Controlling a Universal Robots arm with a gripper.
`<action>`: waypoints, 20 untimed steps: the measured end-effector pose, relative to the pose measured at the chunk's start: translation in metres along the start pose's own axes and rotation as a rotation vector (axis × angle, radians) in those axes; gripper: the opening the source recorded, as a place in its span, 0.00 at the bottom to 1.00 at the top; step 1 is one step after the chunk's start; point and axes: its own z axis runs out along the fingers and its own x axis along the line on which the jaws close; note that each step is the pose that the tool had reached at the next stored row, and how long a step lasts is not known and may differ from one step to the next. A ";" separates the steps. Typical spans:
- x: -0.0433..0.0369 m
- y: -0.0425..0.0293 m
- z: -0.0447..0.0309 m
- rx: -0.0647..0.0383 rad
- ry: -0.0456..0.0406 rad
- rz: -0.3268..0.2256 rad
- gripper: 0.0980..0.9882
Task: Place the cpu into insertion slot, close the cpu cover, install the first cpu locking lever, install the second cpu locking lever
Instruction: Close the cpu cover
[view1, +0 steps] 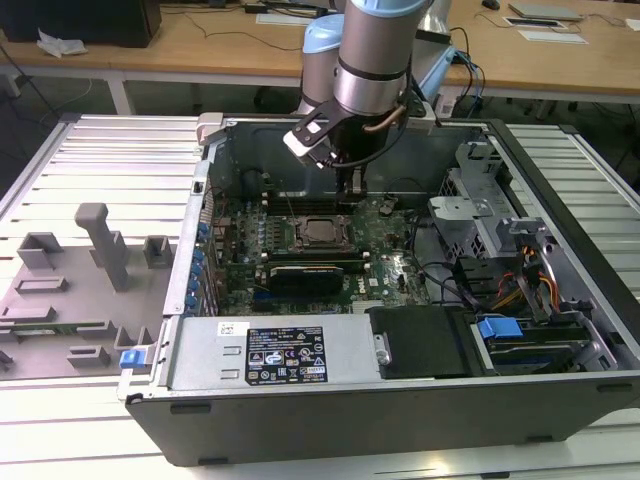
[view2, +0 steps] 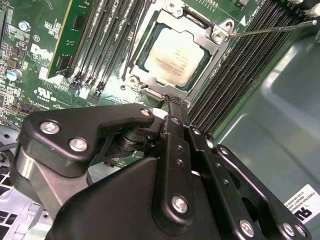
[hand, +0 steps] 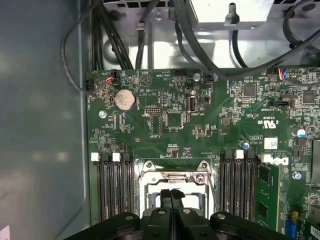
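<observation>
Closure is shown at the one gripper (view2: 169, 103): its two fingers are pressed together, with the tips just beside the rim of the insertion slot (hand: 148, 191). One cpu (view2: 172, 55) is seated flat in that slot, framed by one cpu cover (view2: 209, 60) laid down over it. One thin lever rod (view2: 270, 29) is seen jutting out from the cover's corner. One coin cell (hand: 124, 99) is mounted on the green board (hand: 165, 120), well apart from the slot.

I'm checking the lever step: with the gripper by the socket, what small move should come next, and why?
Probably slide the shut gripper toward the thin lever rod: the cpu lies under the closed cpu cover, while that rod juts out over the memory slots, seemingly unlatched.
</observation>
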 end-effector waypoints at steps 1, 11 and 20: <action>0.0000 -0.0008 0.0002 0.000 0.0002 0.000 0.01; -0.0009 -0.0207 0.0037 -0.001 0.0001 0.000 0.01; -0.0009 -0.0207 0.0039 0.006 -0.0082 -0.204 0.01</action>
